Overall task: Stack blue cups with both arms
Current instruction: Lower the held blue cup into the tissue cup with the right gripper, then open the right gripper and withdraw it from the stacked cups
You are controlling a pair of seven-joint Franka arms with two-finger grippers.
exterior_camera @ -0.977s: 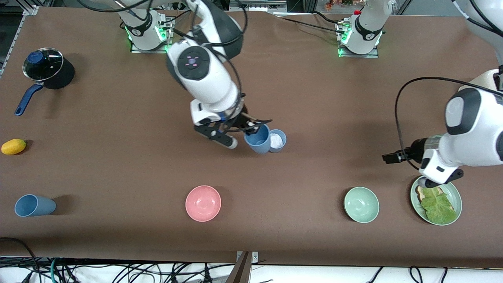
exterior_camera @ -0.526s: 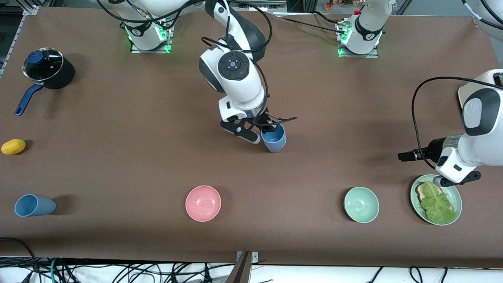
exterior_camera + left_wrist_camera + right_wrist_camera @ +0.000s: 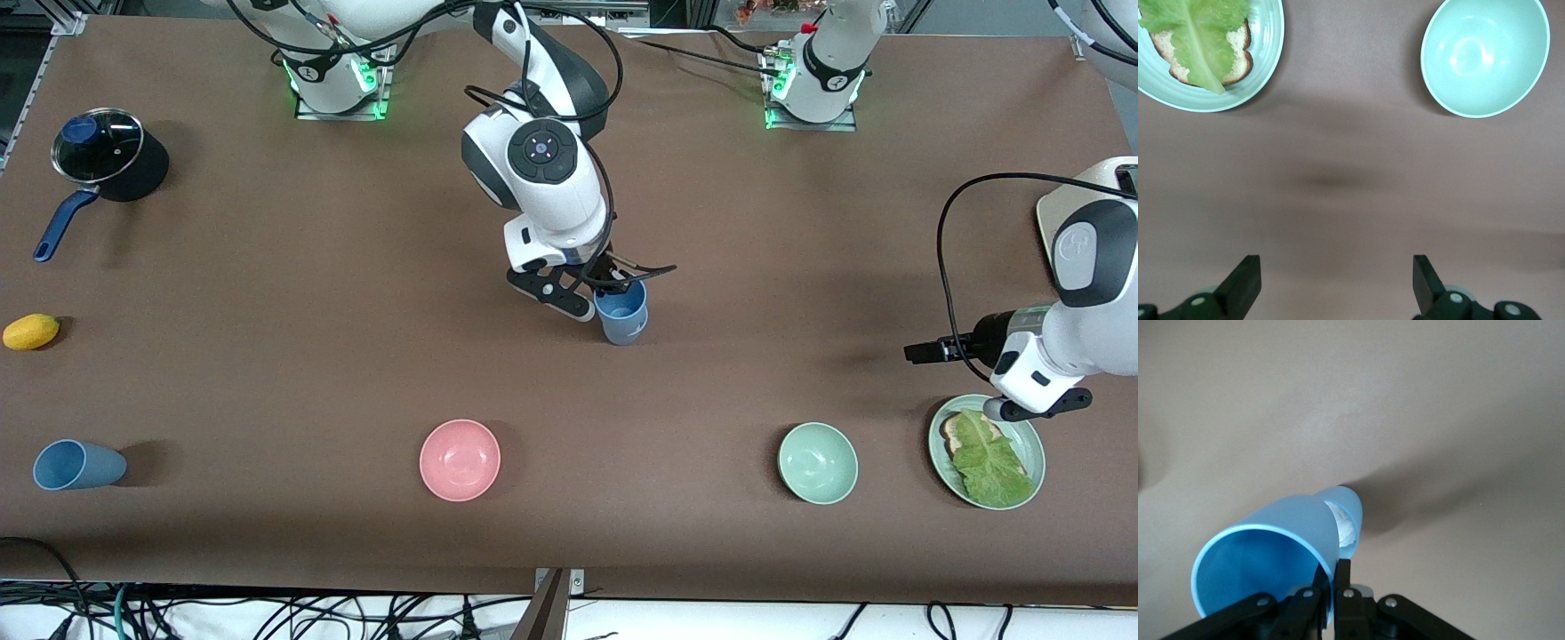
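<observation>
Your right gripper [image 3: 612,289] is closed on the rim of a blue cup [image 3: 621,313] at mid-table, holding it directly over a second cup [image 3: 1346,520] whose rim shows just under it in the right wrist view. A third cup [image 3: 76,465] stands upright at the right arm's end, at 9 o'clock from the pink bowl [image 3: 460,460]. Your left gripper [image 3: 1335,287] waits with fingers open over bare table, the green bowl [image 3: 817,462] at its 7 o'clock.
</observation>
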